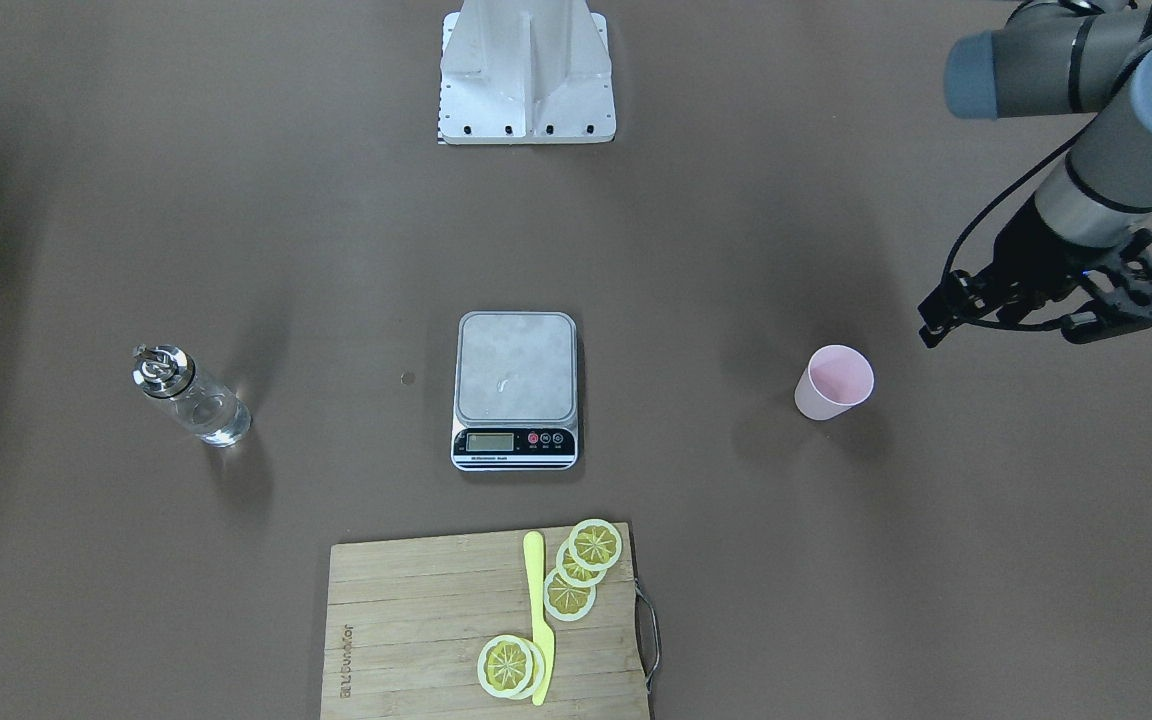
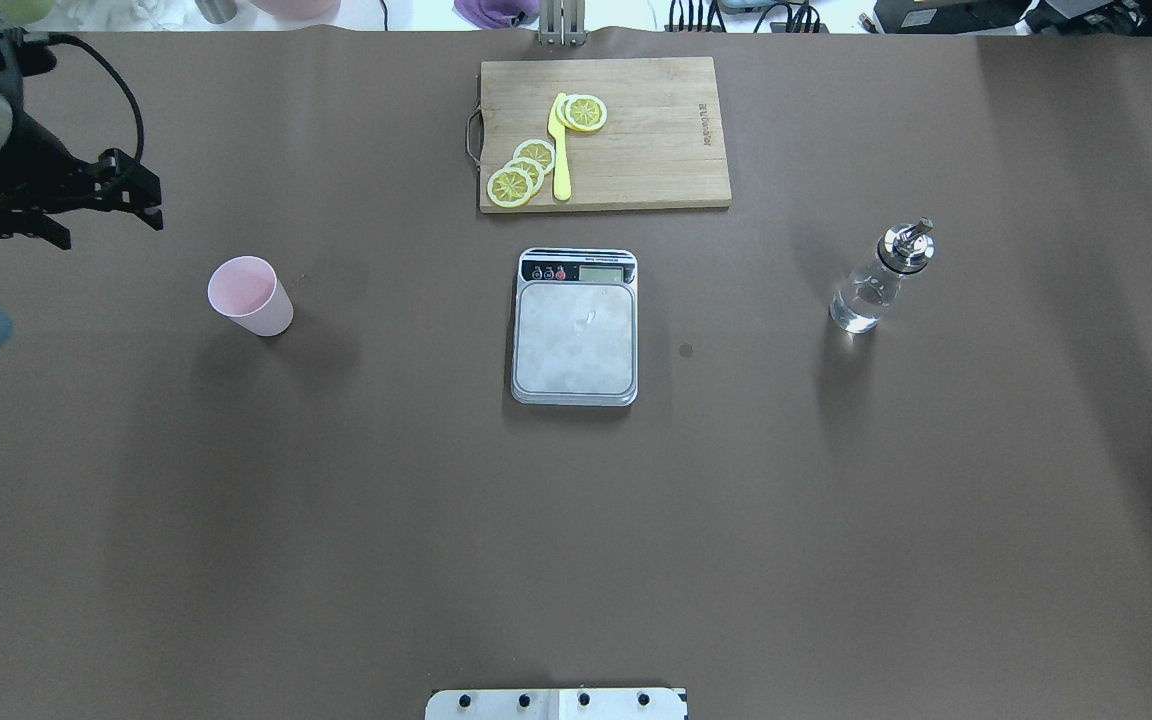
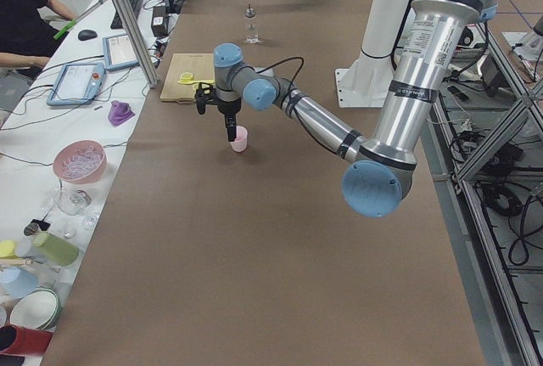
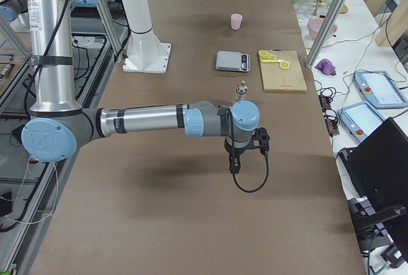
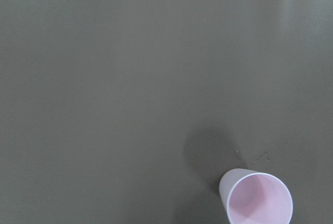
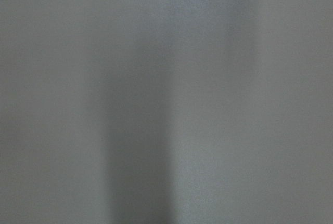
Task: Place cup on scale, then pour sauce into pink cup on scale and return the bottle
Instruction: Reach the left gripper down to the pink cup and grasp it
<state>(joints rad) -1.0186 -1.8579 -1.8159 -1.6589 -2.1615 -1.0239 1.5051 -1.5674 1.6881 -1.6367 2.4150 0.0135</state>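
Observation:
The pale pink cup stands upright and empty on the brown table, on the robot's left; it also shows in the overhead view and at the lower right of the left wrist view. The scale lies at the table's middle with a bare plate. The clear glass bottle with its silver cap stands on the robot's right and holds clear liquid. My left gripper hovers open and empty above the table, beside the cup and apart from it. My right gripper shows only in the exterior right view, short of the bottle; it is open.
A wooden cutting board with lemon slices and a yellow knife lies beyond the scale. The robot's base plate is at the near edge. Bowls and cups stand off the table's left end.

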